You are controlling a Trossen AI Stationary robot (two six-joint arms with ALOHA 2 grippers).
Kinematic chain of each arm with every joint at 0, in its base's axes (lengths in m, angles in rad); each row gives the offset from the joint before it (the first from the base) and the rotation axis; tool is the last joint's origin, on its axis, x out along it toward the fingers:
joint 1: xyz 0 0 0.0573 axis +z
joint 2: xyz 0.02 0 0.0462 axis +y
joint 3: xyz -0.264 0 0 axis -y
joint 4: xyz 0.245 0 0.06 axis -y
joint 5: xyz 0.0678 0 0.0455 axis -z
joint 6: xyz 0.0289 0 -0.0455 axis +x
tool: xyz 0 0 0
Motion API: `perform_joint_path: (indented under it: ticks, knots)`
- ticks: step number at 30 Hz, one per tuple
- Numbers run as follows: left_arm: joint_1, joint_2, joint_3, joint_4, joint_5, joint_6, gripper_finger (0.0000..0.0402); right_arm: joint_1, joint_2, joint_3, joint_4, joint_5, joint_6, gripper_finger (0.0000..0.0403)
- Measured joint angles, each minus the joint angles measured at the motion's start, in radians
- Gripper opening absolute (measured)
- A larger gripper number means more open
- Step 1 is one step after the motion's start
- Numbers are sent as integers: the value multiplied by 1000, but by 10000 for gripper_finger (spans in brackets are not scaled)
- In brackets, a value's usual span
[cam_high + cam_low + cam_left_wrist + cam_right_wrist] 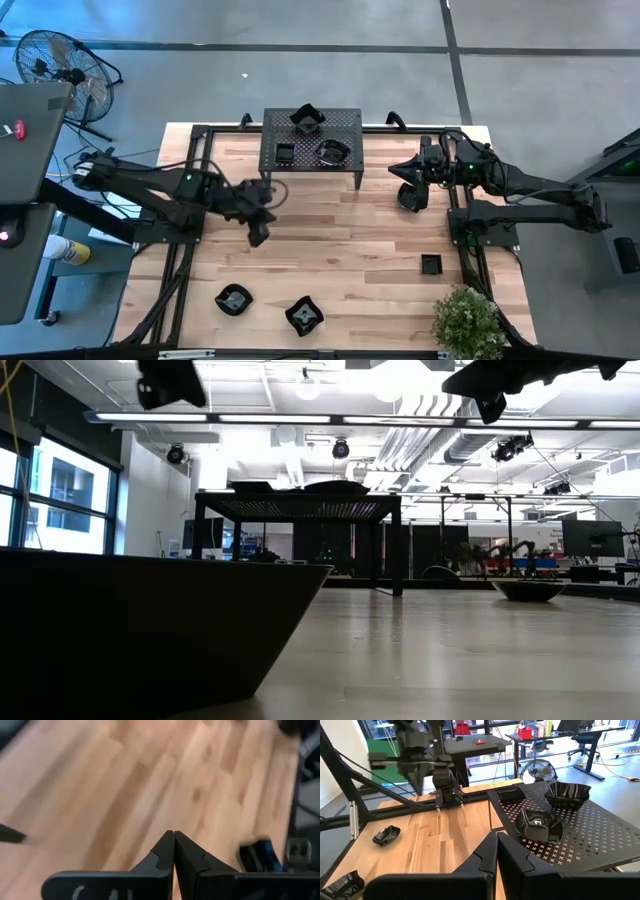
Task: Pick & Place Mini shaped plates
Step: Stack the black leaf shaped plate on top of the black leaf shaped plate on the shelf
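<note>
High view — glossy black plates (pixel 318 151)

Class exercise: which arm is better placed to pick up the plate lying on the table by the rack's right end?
The right arm. The right gripper hovers just beside that plate, while the left gripper is much farther off, on its other side.

Glossy black plates (pixel 234 299), perforated rack (pixel 345 130)
</note>
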Motion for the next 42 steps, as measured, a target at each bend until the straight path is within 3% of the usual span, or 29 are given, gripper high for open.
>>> perform_joint_path:
  ticks: [7,17,22,31,37,42]
  knots:
    - [-106,40,2,-98,85,-117,10,0,0,0,0,0,-13,7]
    - [-260,173,-4,-258,208,-274,114,0,0,0,0,-1,-21,7]
    - [-331,209,-103,-194,297,-347,124,0,0,0,0,0,-21,7]
    - [-394,215,-365,191,412,-399,84,0,0,0,0,-4,-21,7]
    - [-391,216,-433,245,412,-406,87,0,1,0,0,-6,-19,7]
    - [-393,216,-450,282,447,-320,91,0,0,0,0,-3,-10,7]
